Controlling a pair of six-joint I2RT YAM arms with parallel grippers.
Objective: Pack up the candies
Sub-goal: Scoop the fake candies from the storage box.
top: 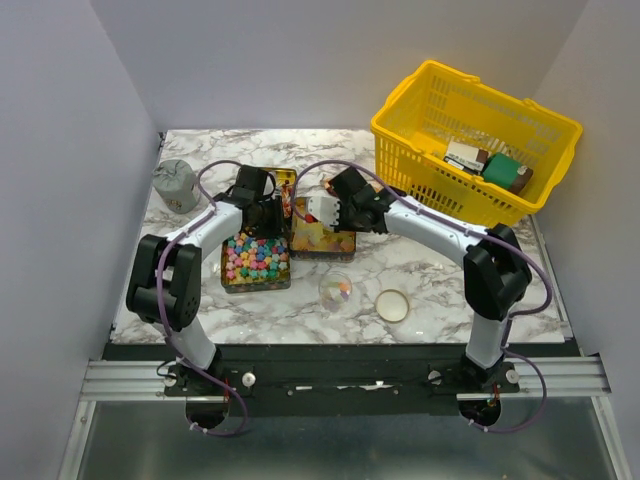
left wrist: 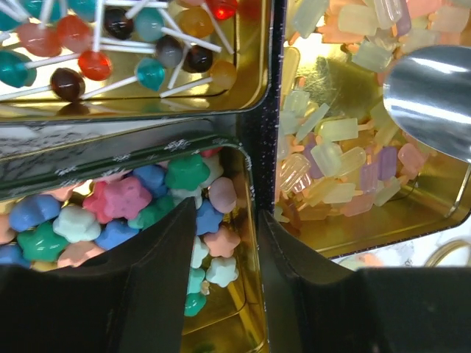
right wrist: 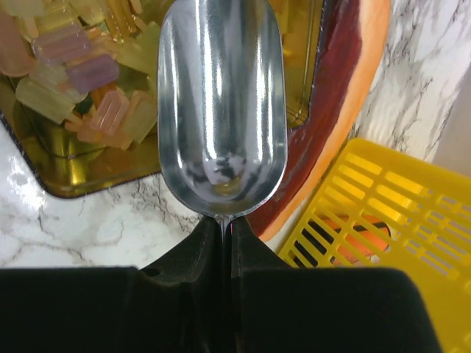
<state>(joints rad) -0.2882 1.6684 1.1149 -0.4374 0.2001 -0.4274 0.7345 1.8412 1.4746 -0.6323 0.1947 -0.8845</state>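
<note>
While left gripper (left wrist: pixel 227 220) stands half open, right gripper (right wrist: pixel 227 229) clamps the scoop (right wrist: pixel 221 95) handle
Left jaws straddle the tin wall (left wrist: pixel 256 147) beside the star candies (left wrist: pixel 125 202), one finger over them; scoop bowl hangs over the translucent candies (right wrist: pixel 81 88) at their tin's edge, steak slab (right wrist: pixel 353 95) and yellow basket (right wrist: pixel 397 213) just beside

The right gripper (right wrist: pixel 227 234) has its jaws pinched together on the thin handle of a shiny metal scoop (right wrist: pixel 221 103); the bowl shows only reflections and hangs over the edge of a gold tin (right wrist: pixel 73 180) of translucent yellow, orange and lilac candies (right wrist: pixel 81 81). Just beside the tin lies a reddish-brown slab (right wrist: pixel 353 88) with an orange rim; a yellow mesh basket (right wrist: pixel 390 213) sits lower right on the marble table (right wrist: pixel 81 228).
</note>
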